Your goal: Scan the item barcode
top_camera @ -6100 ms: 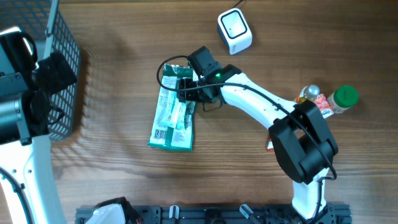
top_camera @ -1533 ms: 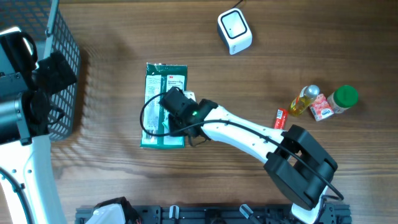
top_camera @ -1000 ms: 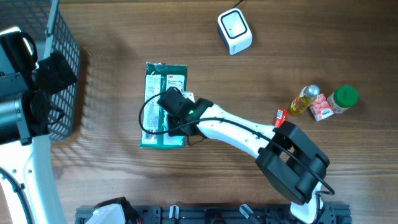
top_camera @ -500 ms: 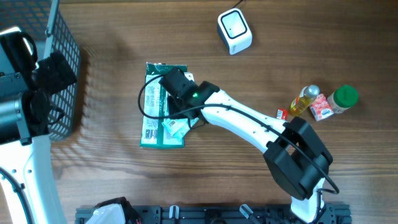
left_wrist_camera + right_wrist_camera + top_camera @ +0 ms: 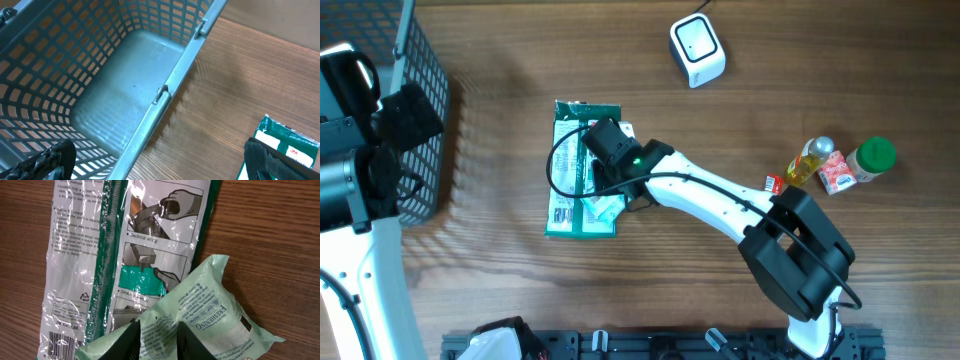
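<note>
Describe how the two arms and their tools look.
Right arm: white links, bulky black joints, a lit green light near the wrist, a black cable looping by the right tool. Left arm: white link, black housings. Left tool has black, rough-textured fingers.

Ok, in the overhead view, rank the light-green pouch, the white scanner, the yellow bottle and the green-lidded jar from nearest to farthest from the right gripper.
1. The light-green pouch, right at the right gripper, lying on the green pack.
2. The white scanner, near the picture's top edge.
3. The yellow bottle, in the cluster beyond the arm.
4. The green-lidded jar, outermost in that cluster.
</note>
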### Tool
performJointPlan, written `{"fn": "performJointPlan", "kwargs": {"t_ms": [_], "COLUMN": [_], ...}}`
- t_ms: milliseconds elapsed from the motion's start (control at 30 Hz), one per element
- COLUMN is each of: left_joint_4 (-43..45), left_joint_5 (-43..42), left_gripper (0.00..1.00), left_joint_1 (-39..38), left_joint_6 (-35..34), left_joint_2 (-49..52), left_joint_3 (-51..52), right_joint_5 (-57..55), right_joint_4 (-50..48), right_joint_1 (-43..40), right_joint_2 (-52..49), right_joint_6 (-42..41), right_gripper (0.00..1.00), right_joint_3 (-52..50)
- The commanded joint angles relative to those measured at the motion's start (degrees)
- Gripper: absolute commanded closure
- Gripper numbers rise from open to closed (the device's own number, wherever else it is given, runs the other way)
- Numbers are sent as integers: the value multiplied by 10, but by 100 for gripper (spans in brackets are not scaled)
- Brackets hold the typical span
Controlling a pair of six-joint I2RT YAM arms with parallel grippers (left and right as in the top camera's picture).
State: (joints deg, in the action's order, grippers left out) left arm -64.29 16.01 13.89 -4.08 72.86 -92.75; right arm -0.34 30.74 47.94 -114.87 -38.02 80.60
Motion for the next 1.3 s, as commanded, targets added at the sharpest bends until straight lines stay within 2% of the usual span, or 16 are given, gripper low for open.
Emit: {"fn": "performJointPlan", "kwargs": {"t_ms": [0,133,433,500,600,633,700,800,867,1000,1100,1267], "left_joint_4": [2,2,2,2,2,2,2,2,2,2,2,2], "left_joint_5": [-1,-1,-1,-1,-1,-1,-1,-1,-1,-1,-1,-1], "left_gripper": [0,0,0,0,0,0,0,0,0,0,0,0], "left_joint_1": [2,2,2,2,2,2,2,2,2,2,2,2], "left_joint_6": [7,7,7,7,7,7,7,7,7,7,7,7], "left_joint_2": [-1,-1,-1,-1,-1,-1,-1,-1,-1,-1,-1,-1], "left_joint_3": [-2,-2,-2,-2,-2,-2,-2,-2,-2,-2,-2,-2], "right_joint_5": [-2,93,37,32,-21,-22,-20,-22,-17,38,54,54], "right_joint_4": [-3,-1,9,8,7,2,-4,-39,-29,19,62,24], "right_joint_1": [2,6,39,40,40,40,40,37,36,36,37,40], "right_joint_2": [-4,21,6,6,-11,-20,-28,-23,-8,37,37,24], "right_joint_6": [5,2,-16,-16,-16,-16,-16,39,66,65,16,14], "right_gripper": [77,73,73,77,75,72,71,64,64,64,66,67], "right_joint_3": [-5,14,-6,-6,-7,-7,-7,-3,12,27,17,-35]}}
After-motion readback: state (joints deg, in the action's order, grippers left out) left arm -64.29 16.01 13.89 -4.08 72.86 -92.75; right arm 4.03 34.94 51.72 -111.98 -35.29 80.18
